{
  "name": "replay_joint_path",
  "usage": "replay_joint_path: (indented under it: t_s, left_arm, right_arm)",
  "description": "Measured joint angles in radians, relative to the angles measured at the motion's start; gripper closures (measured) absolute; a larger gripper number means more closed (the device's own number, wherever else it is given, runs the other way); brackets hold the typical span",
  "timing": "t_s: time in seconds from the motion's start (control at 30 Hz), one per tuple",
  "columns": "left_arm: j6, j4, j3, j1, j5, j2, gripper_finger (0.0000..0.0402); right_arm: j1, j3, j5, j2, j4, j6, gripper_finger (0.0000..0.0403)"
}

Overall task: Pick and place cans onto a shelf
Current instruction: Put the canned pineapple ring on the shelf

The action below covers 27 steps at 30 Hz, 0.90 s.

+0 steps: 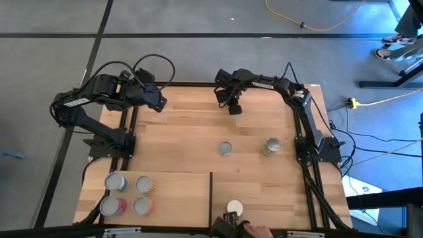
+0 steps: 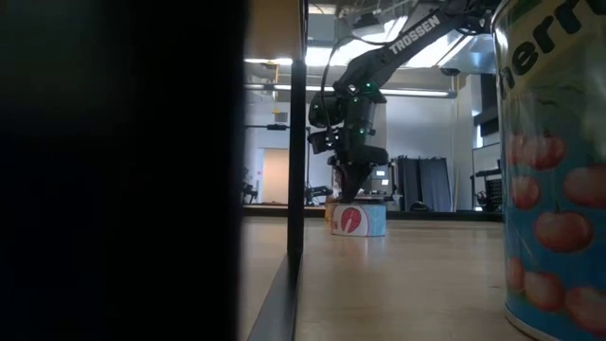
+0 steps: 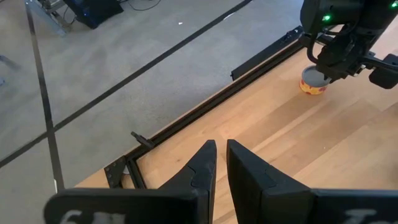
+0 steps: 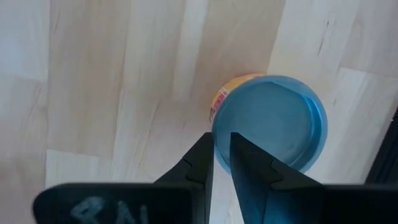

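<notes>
Four small round cans sit on the raised light-wood shelf (image 1: 178,198) with its thin black frame, at the near left corner of the table: a grey-topped one (image 1: 115,182), an orange-labelled one (image 1: 144,184), a red-sided one (image 1: 112,206) and another orange-sided one (image 1: 142,206), packed two by two. Right of the shelf's edge stands a white-topped can (image 1: 234,208), with a person's hand (image 1: 254,229) just beside it. Out on the wood-plank tabletop (image 1: 192,125) lie a low silver-topped tin (image 1: 225,149) and, to its right, a yellow-green-labelled tin (image 1: 271,146). At the far edge a flat tin with a yellow and red side (image 4: 268,121) sits under the right gripper (image 4: 219,152), whose dark fingers are nearly pressed together, a narrow slit between them, over the tin's rim, gripping nothing. The left gripper (image 3: 221,158) hangs over the far left corner, fingers likewise almost together and empty.
</notes>
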Motion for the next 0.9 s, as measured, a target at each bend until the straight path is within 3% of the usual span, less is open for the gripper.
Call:
replay_joint_path:
  t_s: [0.9]
  left_arm:
    - [0.000,0.000,0.000,0.000,0.000,0.000,0.0369]
  right_arm:
    - [0.011,0.000,0.004,0.000,0.001,0.021,0.0347]
